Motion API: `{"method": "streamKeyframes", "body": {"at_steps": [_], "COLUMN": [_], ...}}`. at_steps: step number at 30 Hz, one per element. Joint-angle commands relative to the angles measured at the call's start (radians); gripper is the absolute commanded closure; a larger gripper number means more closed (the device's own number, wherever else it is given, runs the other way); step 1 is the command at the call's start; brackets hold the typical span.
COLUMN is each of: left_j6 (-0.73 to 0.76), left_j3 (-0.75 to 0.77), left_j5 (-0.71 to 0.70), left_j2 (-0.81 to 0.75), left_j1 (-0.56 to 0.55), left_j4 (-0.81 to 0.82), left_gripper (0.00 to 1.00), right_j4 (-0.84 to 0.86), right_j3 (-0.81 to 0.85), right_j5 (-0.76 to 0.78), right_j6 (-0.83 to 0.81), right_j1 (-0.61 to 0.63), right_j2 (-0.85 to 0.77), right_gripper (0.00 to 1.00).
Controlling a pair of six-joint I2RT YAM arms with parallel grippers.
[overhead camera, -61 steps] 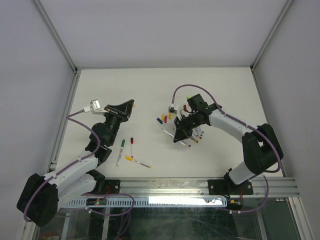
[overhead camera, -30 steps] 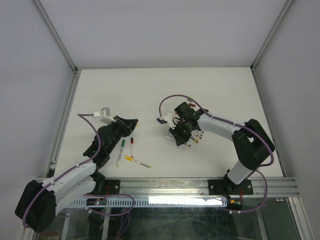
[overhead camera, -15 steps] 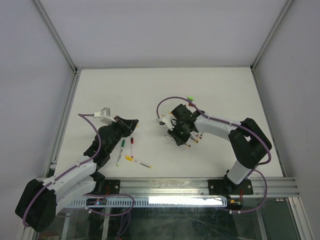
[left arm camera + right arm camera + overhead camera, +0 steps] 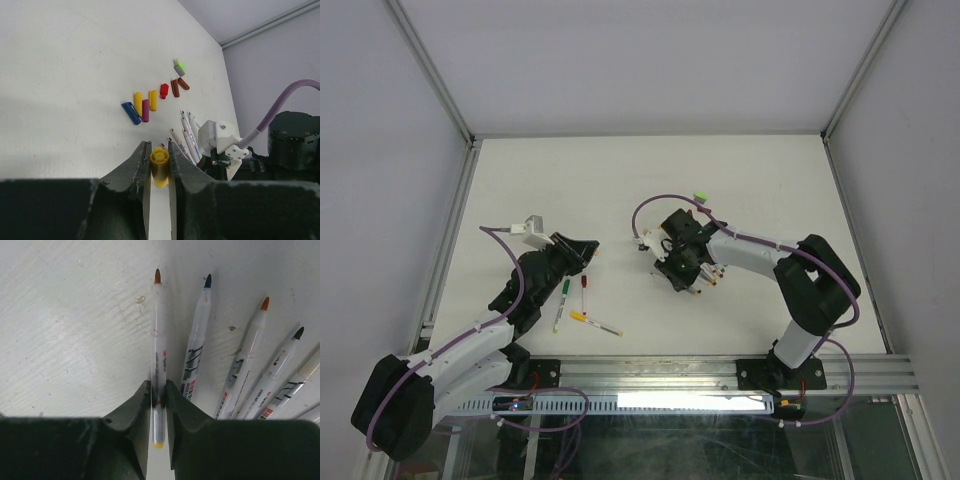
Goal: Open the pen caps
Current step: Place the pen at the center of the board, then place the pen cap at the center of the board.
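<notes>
- Cap pulled: the left gripper [image 4: 158,148] hangs over the left half of the worktop [image 4: 620,170], its fingers [image 4: 140,165] nearly closed and pinching a yellow cap [image 4: 159,167] by its sides. The cap's open end points out past the fingertips.
- The cap is carried alone, with no barrel in it. It looks ready to be set down with the others.
- The loose caps [image 4: 145,110] lie in a ragged line near the middle of the worktop: blue, yellow, purple, a second yellow, red and two brown. A green-topped one sits apart, further towards the far edge.
- The right gripper [image 4: 158,385] sits low over the right of centre, a bare pen [image 4: 158,330] running lengthwise between its fingers [image 4: 137,405]. The orange tip points away and the yellow tail end shows at the palm.
- The gap between those fingers is barely wider than the barrel. Whether they press on it or merely flank it cannot be told from the wrist view.
- That pen lies at an angle to the other stripped pens [image 4: 235,375], tips all facing roughly the same way. The likely aim is to add it to the finished row, well apart from the unfinished ones.
- Three capped pens [image 4: 561,305] wait near the front edge on the left, topped green, dark red and yellow. They suggest the job is well along but not done.
</notes>
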Motion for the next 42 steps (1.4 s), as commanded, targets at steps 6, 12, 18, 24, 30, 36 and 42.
{"method": "streamKeyframes", "body": {"at_steps": [6, 12, 18, 24, 30, 36, 42], "left_j6": [0.000, -0.023, -0.034, -0.034, -0.032, -0.029, -0.026], "left_j3": [-0.005, -0.005, -0.004, 0.001, 0.008, 0.019, 0.024], "left_j5": [0.024, 0.030, 0.037, 0.046, 0.072, 0.091, 0.102], "left_j2": [0.003, 0.006, 0.015, 0.025, 0.049, 0.077, 0.091], "left_j1": [0.007, 0.008, 0.007, 0.007, 0.008, 0.008, 0.008], "left_j4": [0.058, 0.061, 0.068, 0.073, 0.084, 0.087, 0.089], "left_gripper": [1.00, 1.00, 1.00, 1.00, 1.00, 1.00, 1.00], "right_j4": [0.012, 0.010, 0.007, 0.008, 0.011, 0.011, 0.011], "right_j3": [0.035, 0.038, 0.043, 0.048, 0.048, 0.049, 0.049], "right_j5": [0.025, 0.024, 0.012, 0.001, -0.011, -0.014, -0.022], "right_j6": [0.012, 0.012, 0.009, 0.006, 0.001, 0.000, -0.001], "right_j1": [0.024, 0.024, 0.024, 0.024, 0.022, 0.020, 0.015], "right_j2": [0.017, 0.015, 0.009, -0.026, -0.050, -0.054, -0.063], "right_gripper": [0.77, 0.77, 0.77, 0.75, 0.73, 0.70, 0.69]}}
